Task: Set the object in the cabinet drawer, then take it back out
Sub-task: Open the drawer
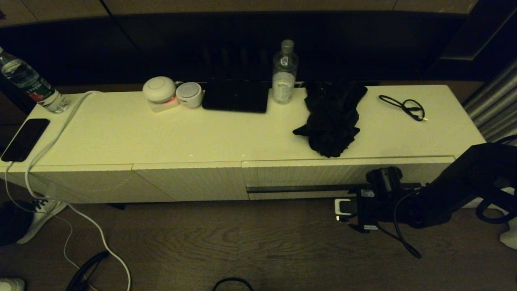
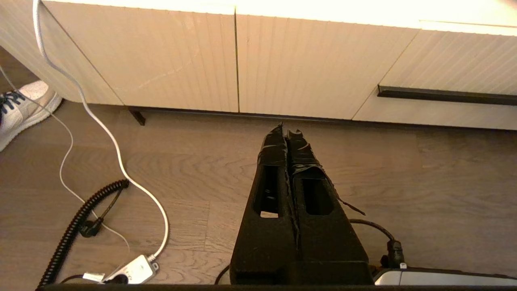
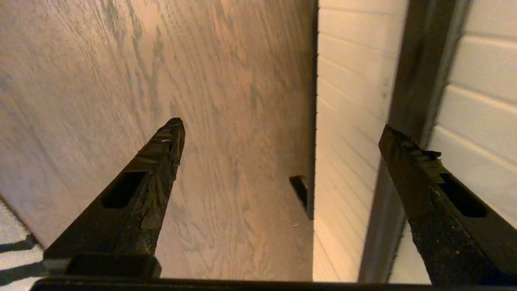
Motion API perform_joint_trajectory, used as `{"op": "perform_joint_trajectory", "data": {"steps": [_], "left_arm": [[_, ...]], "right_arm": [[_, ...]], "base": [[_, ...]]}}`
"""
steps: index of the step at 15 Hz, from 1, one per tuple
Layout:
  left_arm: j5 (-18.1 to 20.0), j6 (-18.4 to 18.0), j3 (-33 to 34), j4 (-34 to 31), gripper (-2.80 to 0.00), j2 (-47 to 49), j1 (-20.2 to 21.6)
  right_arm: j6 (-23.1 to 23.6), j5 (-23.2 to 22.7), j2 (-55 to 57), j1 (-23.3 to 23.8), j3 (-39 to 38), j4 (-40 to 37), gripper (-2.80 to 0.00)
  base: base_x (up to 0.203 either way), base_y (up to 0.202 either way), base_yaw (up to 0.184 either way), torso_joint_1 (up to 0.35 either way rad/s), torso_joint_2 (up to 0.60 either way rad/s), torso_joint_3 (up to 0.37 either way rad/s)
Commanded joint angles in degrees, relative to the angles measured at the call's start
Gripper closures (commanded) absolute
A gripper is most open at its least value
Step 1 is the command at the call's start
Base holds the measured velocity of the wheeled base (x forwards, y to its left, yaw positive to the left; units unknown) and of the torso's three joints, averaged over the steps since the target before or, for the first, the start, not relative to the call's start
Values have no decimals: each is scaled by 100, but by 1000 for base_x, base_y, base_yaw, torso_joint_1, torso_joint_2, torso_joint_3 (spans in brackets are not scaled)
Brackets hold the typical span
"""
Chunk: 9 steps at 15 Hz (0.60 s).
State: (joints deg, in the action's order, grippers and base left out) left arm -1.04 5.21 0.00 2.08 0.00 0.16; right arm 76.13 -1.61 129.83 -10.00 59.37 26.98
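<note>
The black umbrella (image 1: 332, 118) lies in a bunchy heap on the cabinet top, right of the middle. Below it the cabinet drawer (image 1: 323, 174) sits flush with the neighbouring panels, its dark handle strip (image 1: 299, 188) running along the ribbed front. My right gripper (image 1: 363, 198) is low in front of the drawer's right half, open and empty (image 3: 280, 125). One of its fingers (image 3: 408, 161) lies over the handle strip (image 3: 420, 81), the other (image 3: 161, 157) over the floor. My left gripper (image 2: 287, 133) hangs shut above the floor, facing the cabinet front left of the handle strip (image 2: 444, 95); it does not show in the head view.
On the cabinet top stand a water bottle (image 1: 284, 72), a flat black slab (image 1: 236, 97), two round white devices (image 1: 171, 93), a thin black cable (image 1: 406, 107), a phone (image 1: 24, 139) and another bottle (image 1: 28, 85). A white cable (image 1: 52, 145) trails to the floor beside a shoe (image 1: 40, 214).
</note>
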Motion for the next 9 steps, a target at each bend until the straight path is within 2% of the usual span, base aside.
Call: {"op": "perform_joint_trajectory", "data": {"steps": [1, 7, 9], "left_arm": [[-2, 7, 4, 2, 0, -9, 2], [-2, 7, 0, 2, 0, -9, 2], [-2, 7, 0, 2, 0, -9, 2]], "right_arm": [[39, -6, 37, 2, -85, 20, -280], [19, -19, -117, -14, -240, 73, -280], [39, -273, -404, -79, -441, 128, -280]], "base": [[0, 0, 0, 0, 0, 0], [0, 0, 0, 0, 0, 0], [0, 0, 0, 0, 0, 0]]}}
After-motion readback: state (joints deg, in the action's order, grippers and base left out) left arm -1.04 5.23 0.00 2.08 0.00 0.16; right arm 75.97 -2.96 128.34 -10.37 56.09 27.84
